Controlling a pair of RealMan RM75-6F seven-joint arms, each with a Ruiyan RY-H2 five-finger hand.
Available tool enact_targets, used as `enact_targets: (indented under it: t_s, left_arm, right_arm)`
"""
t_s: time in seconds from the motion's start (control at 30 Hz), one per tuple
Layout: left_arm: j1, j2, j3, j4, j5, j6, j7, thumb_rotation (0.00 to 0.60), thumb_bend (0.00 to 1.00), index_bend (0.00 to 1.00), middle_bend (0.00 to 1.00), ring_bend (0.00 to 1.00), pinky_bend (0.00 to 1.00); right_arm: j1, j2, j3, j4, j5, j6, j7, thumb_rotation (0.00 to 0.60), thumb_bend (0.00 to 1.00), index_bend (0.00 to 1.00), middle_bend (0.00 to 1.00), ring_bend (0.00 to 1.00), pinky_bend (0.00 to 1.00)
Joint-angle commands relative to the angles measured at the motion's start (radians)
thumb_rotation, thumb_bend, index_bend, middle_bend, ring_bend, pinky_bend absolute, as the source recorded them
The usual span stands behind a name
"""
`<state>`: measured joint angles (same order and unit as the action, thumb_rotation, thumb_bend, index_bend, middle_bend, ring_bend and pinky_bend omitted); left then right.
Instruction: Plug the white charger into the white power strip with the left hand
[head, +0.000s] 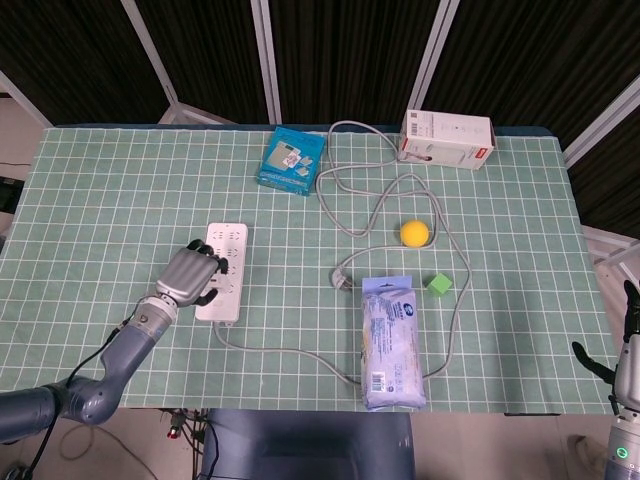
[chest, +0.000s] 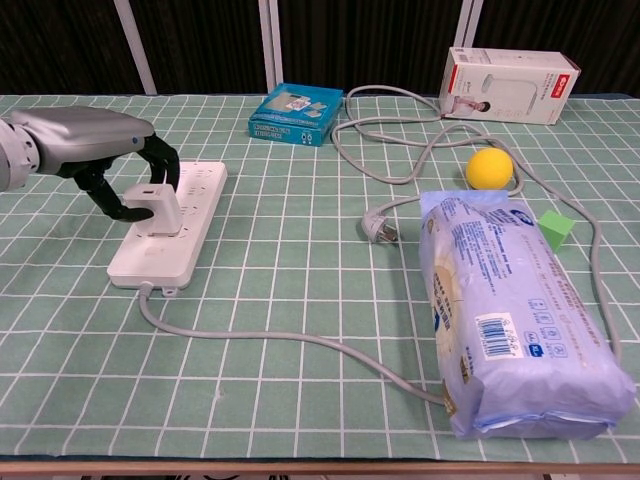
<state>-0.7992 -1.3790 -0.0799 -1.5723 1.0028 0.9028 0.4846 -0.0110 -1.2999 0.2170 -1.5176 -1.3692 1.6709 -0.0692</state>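
Green grid mat on table, black curtains behind. White power strip sits at the mat's 8 o'clock, long axis running 12–6. White charger stands upright on the strip's near-end sockets, base touching the strip face; can't tell if fully seated. Left hand arches over it from 9 o'clock, dark fingers curled around the charger and gripping it. Strip's grey cable leaves the near end, runs toward 4 o'clock under the blue wipes pack, then loops back to a loose plug. Yellow ball and green cube lie at 3 o'clock, teal box at 12, white carton at 1. Right hand hangs off the table's edge at 4 o'clock, fingers apart, holding nothing.
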Motion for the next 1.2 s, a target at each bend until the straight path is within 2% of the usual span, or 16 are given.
enact_targets:
  t_s: [0.03, 1.2]
  left_arm:
    - [0.000, 0.005, -0.001, -0.007, 0.003, 0.004, 0.001, 0.600, 0.39, 0.57, 0.57, 0.23, 0.16]
    - [-0.002, -0.022, 0.012, 0.031, 0.003, -0.003, 0.000, 0.600, 0.39, 0.57, 0.57, 0.23, 0.15]
  right_arm:
    - [0.000, -0.001, 0.000, 0.000, 0.000, 0.000, -0.001, 0.600, 0.13, 0.01, 0.00, 0.00, 0.00]
    - [-0.004, 0.001, 0.001, -0.006, 0.003, 0.002, 0.004, 0.600, 0.13, 0.01, 0.00, 0.00, 0.00]
